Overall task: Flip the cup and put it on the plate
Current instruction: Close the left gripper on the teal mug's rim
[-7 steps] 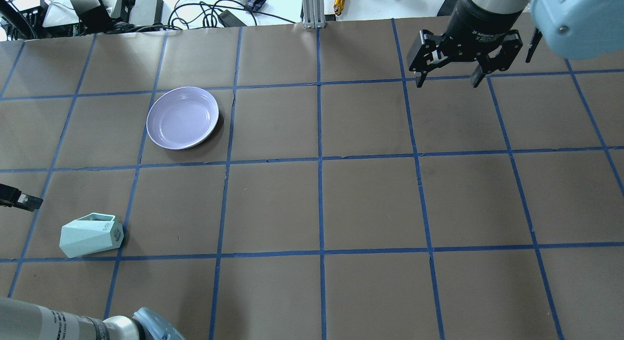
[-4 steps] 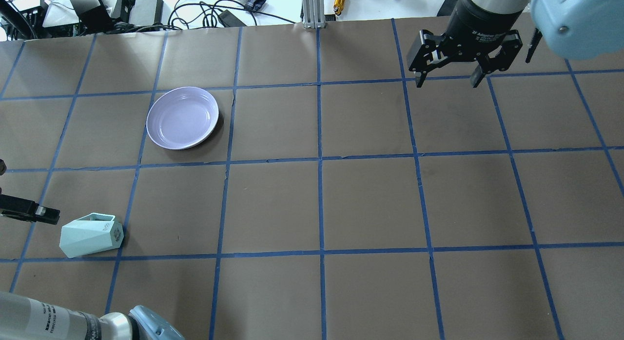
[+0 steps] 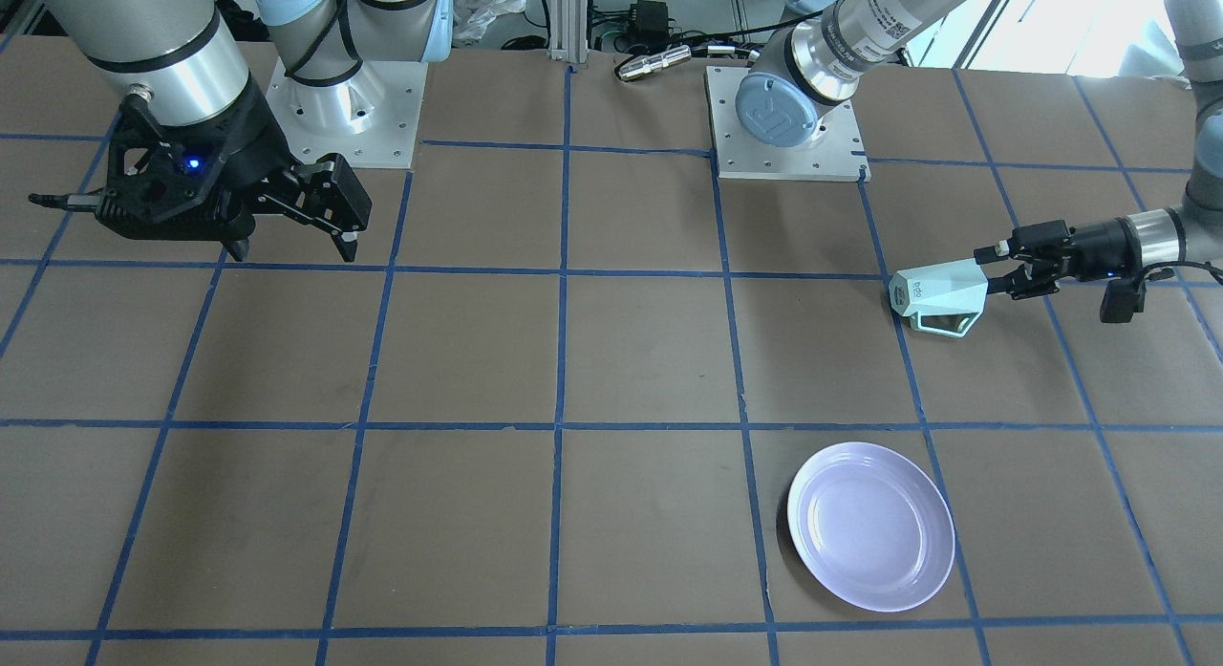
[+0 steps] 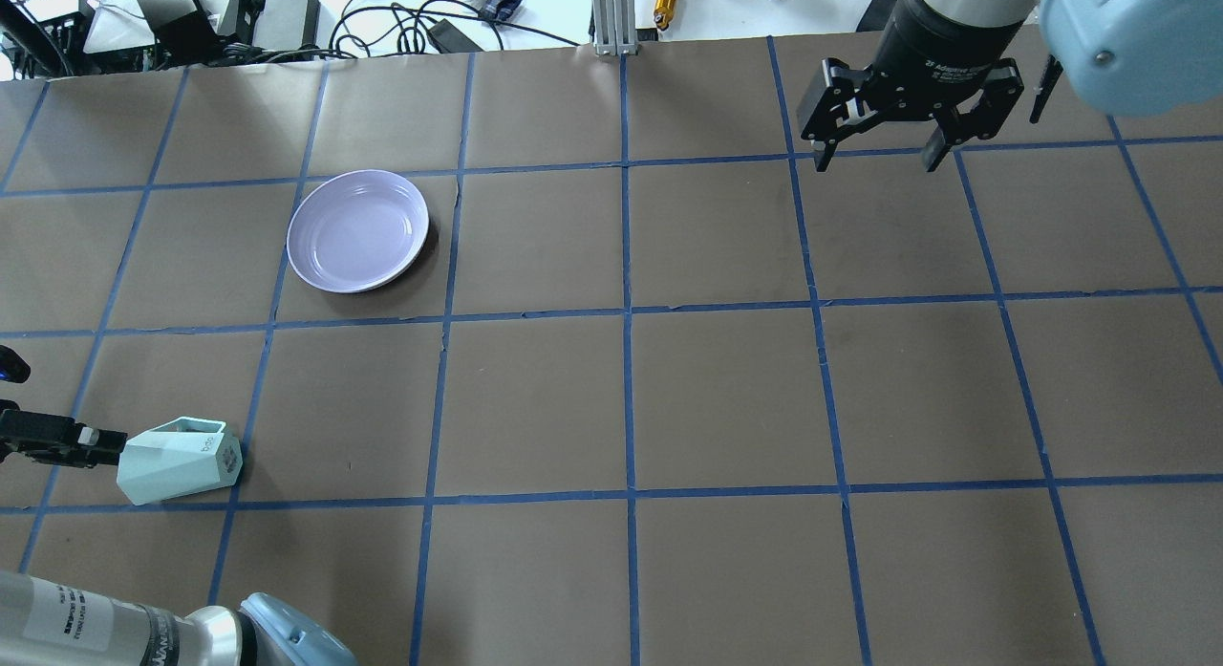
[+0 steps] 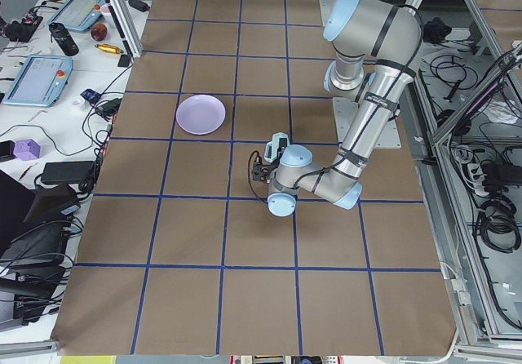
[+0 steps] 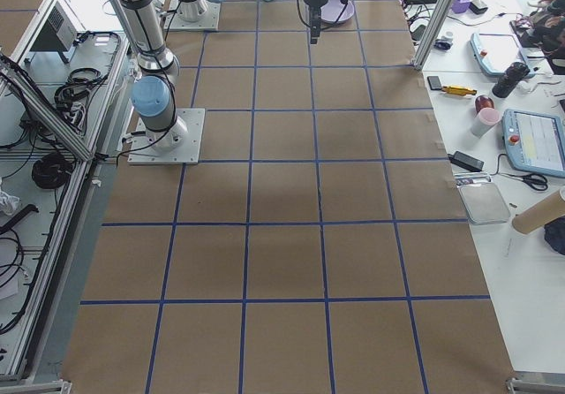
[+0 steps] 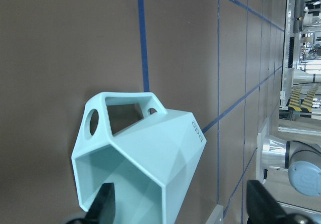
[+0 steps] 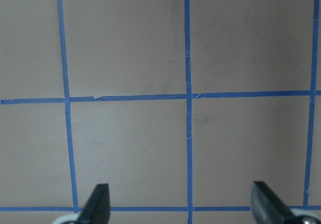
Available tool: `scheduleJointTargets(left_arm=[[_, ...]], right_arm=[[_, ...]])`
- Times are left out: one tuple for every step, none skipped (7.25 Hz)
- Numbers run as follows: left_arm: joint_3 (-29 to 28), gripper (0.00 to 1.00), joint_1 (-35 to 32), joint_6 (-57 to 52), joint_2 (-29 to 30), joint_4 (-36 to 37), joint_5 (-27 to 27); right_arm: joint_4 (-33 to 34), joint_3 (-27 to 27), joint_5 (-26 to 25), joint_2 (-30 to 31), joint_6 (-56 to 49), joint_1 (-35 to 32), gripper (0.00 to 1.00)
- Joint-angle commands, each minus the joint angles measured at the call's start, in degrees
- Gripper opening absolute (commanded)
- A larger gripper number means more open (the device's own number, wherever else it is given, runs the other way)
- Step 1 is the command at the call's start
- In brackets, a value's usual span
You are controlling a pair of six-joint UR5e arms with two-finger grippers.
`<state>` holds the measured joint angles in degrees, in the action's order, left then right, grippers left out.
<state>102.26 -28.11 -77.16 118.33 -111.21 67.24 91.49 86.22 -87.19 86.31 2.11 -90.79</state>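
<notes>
The mint-green cup (image 4: 182,461) lies on its side at the near left of the table, its mouth toward my left gripper and its handle on the far side. It also shows in the front view (image 3: 941,293) and the left wrist view (image 7: 145,153). My left gripper (image 4: 105,440) is open and level with the table, its fingertips right at the cup's rim (image 3: 998,268). In the wrist view one finger (image 7: 105,206) stands before the mouth, the other (image 7: 261,204) outside the wall. The lavender plate (image 4: 358,229) lies empty farther back. My right gripper (image 4: 876,160) hangs open and empty at the far right.
Brown paper with a blue tape grid covers the table (image 4: 726,398). Cables, boxes and a metal post (image 4: 611,16) sit beyond the far edge. The arms' base plates (image 3: 788,121) are on the robot's side of the table.
My left gripper has moved right along the table toward the cup and now reaches its rim. The cup, the plate and the right arm have not moved.
</notes>
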Motion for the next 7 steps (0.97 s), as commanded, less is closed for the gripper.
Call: scheduleJointTargets(left_arm=[[1.71,0.68,0.16,-1.05,1.1,-3.31,-2.46],[1.37,0.3,0.16,-1.76,1.11,-4.62,-2.46],[1.11,0.15,0.16,-1.94,1.11,-4.8,-2.46],[1.02,0.0,0.25,-2.03,1.11,-4.81,-2.46],[0.93,0.0,0.25,-2.11,1.02,-4.81,-2.46],[0.93,0.0,0.08,-2.11,0.06,-4.89,-2.46],[0.93,0.0,0.08,-2.11,-0.64,-4.98,-2.46]], right_arm=[[0.0,0.0,0.0,0.0,0.0,0.0,1.0],[0.0,0.0,0.0,0.0,0.0,0.0,1.0],[0.0,0.0,0.0,0.0,0.0,0.0,1.0],[0.0,0.0,0.0,0.0,0.0,0.0,1.0],[0.0,0.0,0.0,0.0,0.0,0.0,1.0],[0.0,0.0,0.0,0.0,0.0,0.0,1.0],[0.0,0.0,0.0,0.0,0.0,0.0,1.0]])
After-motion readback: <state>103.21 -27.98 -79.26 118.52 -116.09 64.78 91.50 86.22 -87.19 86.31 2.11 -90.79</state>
